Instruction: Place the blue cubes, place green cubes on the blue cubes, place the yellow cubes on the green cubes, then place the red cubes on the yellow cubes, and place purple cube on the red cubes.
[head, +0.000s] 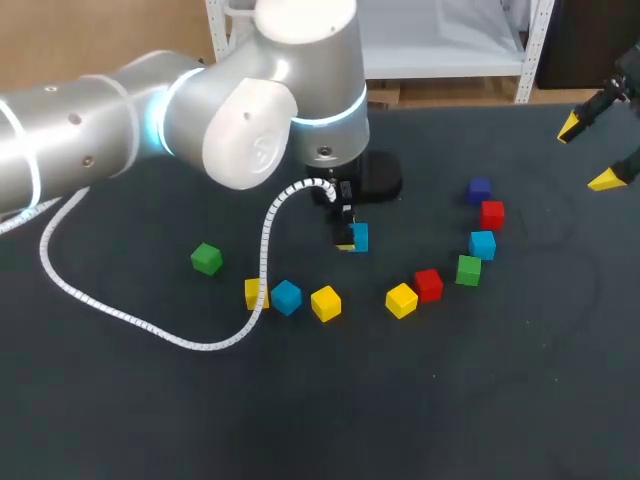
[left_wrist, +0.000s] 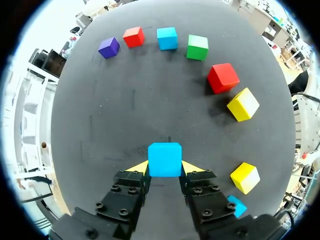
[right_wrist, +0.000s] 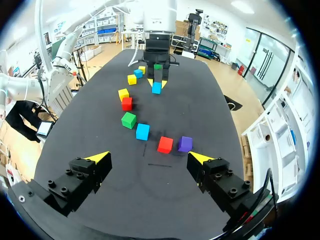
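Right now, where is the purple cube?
In the head view the purple cube sits right of centre, at the far end of the arc, just beyond a red cube.

At the table's middle a cube sits pinched between the left gripper's fingers. Six cubes arc to its right; three cubes lie in a row nearer and left, a lone cube farther left.

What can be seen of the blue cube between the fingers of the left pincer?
The blue cube is a plain, matte, light-blue block. It sits square between the yellow tips of the left pincer, which touch two opposite sides. It is over the dark table, with nothing else touching it; whether it rests on the table is unclear.
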